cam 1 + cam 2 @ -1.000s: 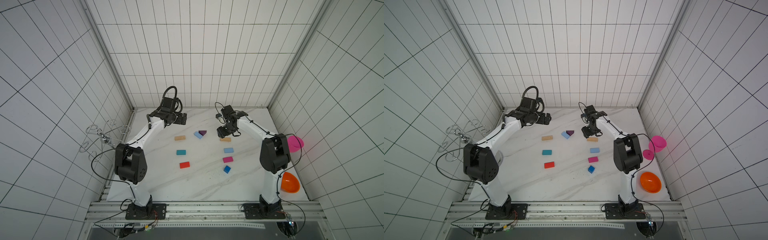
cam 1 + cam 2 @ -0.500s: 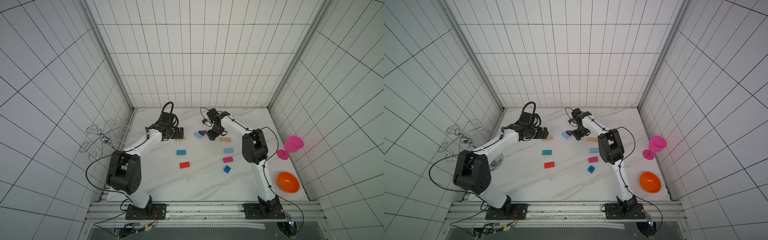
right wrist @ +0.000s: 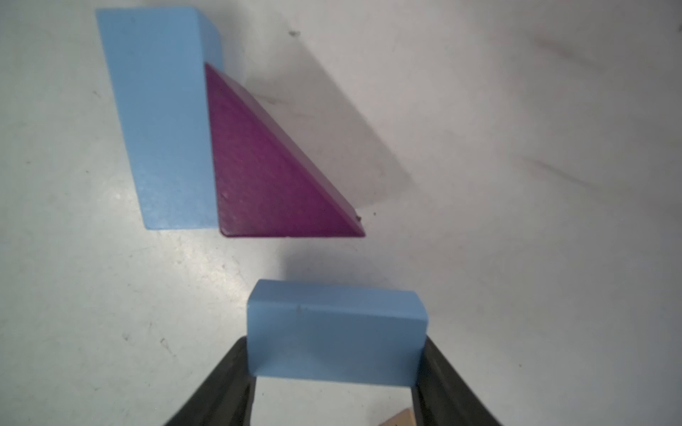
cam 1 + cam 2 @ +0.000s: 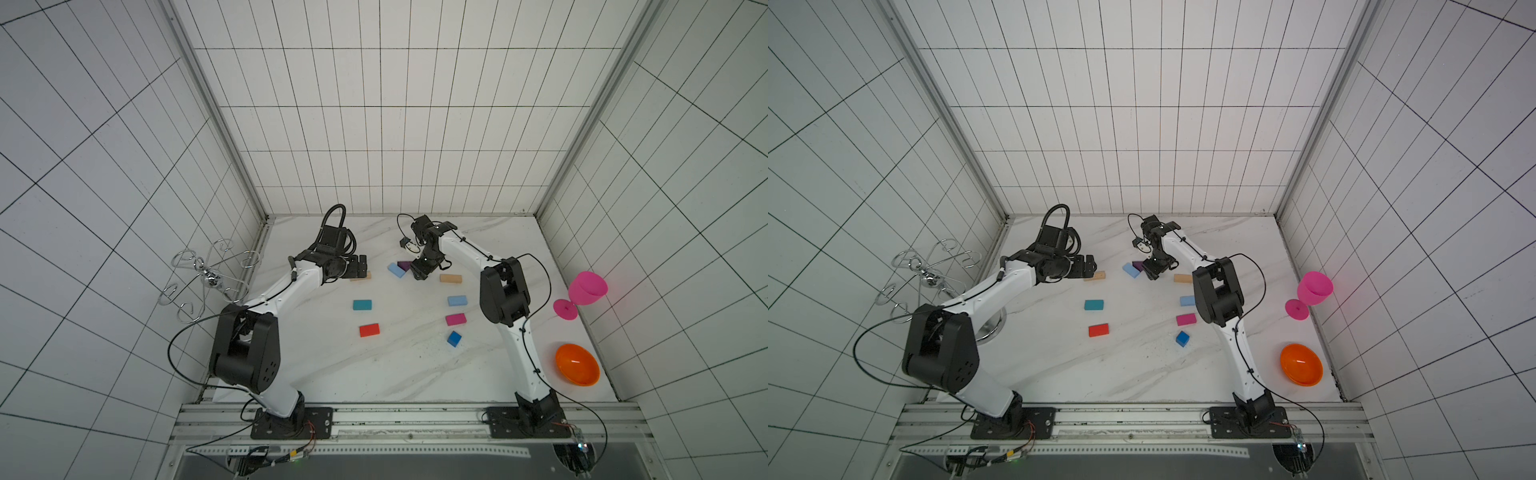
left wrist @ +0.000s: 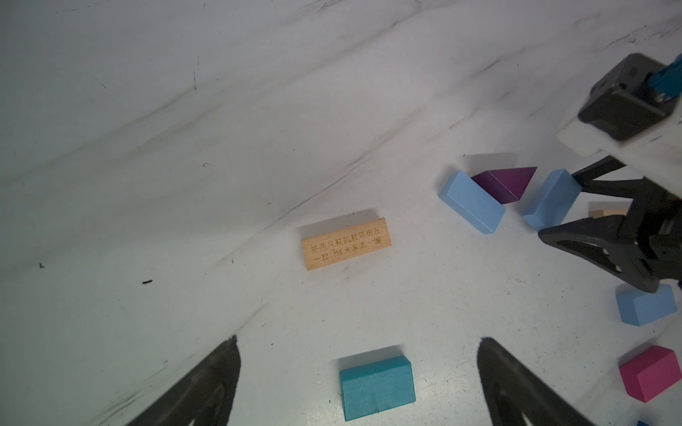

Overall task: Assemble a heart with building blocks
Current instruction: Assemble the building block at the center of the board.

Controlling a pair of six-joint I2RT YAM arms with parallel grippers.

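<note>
Right hand (image 3: 334, 372) gripping one light-blue brick (image 3: 334, 324), two others (image 5: 470, 201)

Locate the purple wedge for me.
In a top view the purple wedge lies far-centre on the table, flush against a light blue brick on the robot's left; the right pincer grips a second light blue brick beside it.

The counter (image 5: 147, 184) is white with grey veins like marble, smooth, faintly glossy, lightly scuffed. The tan brick (image 5: 346, 244) is bare wood with fine grain and burnt-in lettering. The light blue brick (image 3: 334, 332) in the right pincer (image 3: 334, 374), the purple wedge (image 3: 265, 177) and the teal brick (image 5: 376, 387) carry matt, slightly grainy paint. The pincer's fingers (image 3: 221, 387) look like matt black plastic. The pink goblet (image 4: 587, 289) and orange bowl (image 4: 577, 370) are glossy plastic; the wire rack (image 4: 209, 277) is shiny metal.
</note>
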